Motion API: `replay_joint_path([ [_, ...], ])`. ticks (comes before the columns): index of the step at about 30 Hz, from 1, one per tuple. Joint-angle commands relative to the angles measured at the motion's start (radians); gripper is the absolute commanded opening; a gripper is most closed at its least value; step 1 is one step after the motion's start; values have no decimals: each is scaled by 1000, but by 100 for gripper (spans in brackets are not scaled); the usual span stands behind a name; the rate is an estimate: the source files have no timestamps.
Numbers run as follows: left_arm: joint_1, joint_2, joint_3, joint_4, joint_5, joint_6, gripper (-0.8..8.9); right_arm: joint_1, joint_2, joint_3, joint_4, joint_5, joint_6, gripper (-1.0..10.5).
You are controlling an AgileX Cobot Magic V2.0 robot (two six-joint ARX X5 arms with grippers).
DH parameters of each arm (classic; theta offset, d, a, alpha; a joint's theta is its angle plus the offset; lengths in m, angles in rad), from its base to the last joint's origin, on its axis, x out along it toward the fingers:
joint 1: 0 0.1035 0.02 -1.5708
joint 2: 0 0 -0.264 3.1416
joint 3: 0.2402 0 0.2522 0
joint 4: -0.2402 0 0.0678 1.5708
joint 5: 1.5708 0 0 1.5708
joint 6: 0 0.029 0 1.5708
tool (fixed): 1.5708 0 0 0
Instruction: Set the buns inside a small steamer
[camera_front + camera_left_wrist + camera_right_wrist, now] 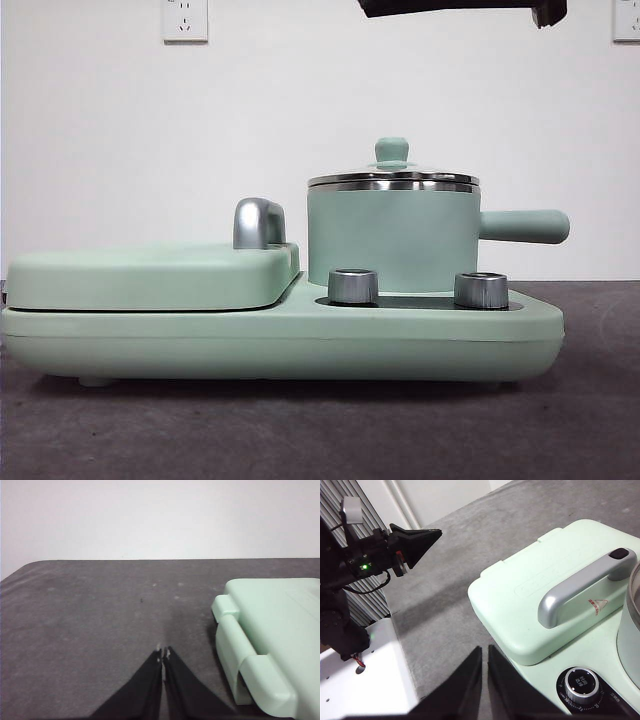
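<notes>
The dark grey bench fills the lower band of the front view, with a white wall behind it. On it, spanning most of the frame's width, sits a mint-green cooking base. The flat hinged griddle lid covers the base's left half, with its chrome handle rising near the frame's centre.

Right of centre stands the small steamer, a mint-green pot with a steel rim; its glass lid is on, the green knob topping it. Its straight side handle points toward the right edge of the frame. Below the pot, two steel dials stand on the base's front ledge. No buns show in any view, and the pot's inside cannot be seen.

A black arm tip shows at the top edge, right of centre; which arm it belongs to cannot be told from there.

In the left wrist view, the left hand is at the bottom centre, its jaws pressed together and holding nothing, above bare bench with a corner of the green base at the lower right. In the right wrist view, the right hand is at the bottom centre, jaws nearly touching and empty, just beside the griddle lid's corner. The left hand appears again at that frame's upper left.
</notes>
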Motion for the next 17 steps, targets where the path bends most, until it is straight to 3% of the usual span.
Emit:
replay_joint_path([
  [1, -4, -1, -20, 12, 1, 3, 7, 10, 2, 18, 11, -2, -2, 19],
  [16, -4, 1, -19, 12, 1, 3, 7, 10, 1, 18, 10, 1, -3, 19],
  [17, -4, 1, -19, 12, 1, 3, 7, 8, -11, 18, 16, 13, -69, 19],
])
